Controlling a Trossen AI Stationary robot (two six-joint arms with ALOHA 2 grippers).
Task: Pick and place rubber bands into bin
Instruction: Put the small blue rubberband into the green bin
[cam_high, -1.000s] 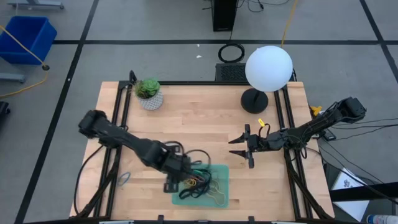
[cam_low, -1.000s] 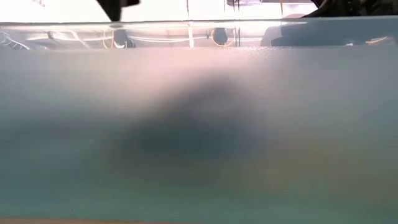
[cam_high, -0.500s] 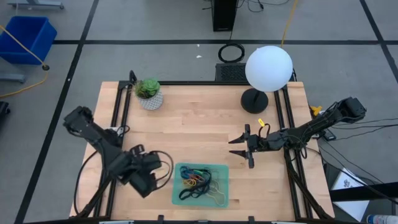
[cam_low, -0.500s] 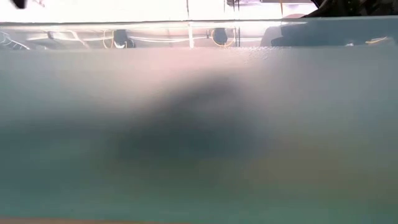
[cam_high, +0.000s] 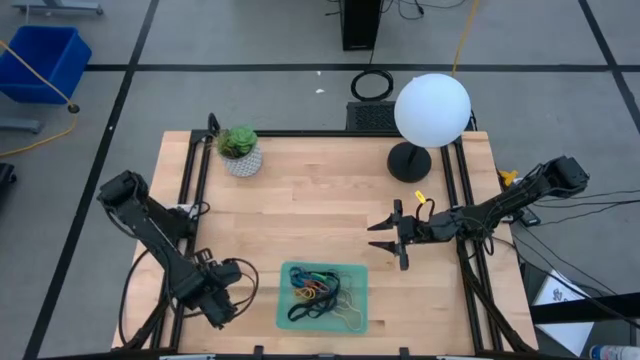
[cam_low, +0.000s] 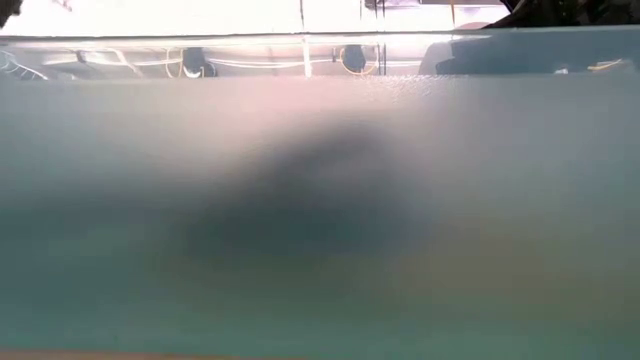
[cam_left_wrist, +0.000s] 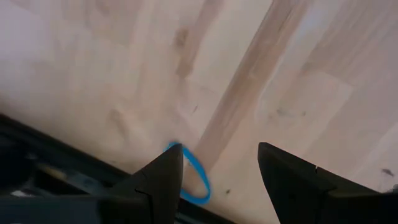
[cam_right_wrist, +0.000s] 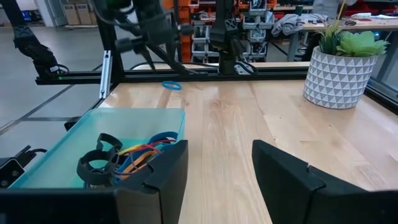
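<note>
Your left gripper (cam_left_wrist: 214, 180) has its dark fingers about half open over a thin blue rubber band (cam_left_wrist: 189, 174) lying flat on the smooth wood table (cam_high: 320, 190), near its left edge. Your right gripper (cam_high: 385, 236) waits open. Colourful floppy bands (cam_high: 318, 290) fill the see-through green bin (cam_high: 357, 275).
</note>
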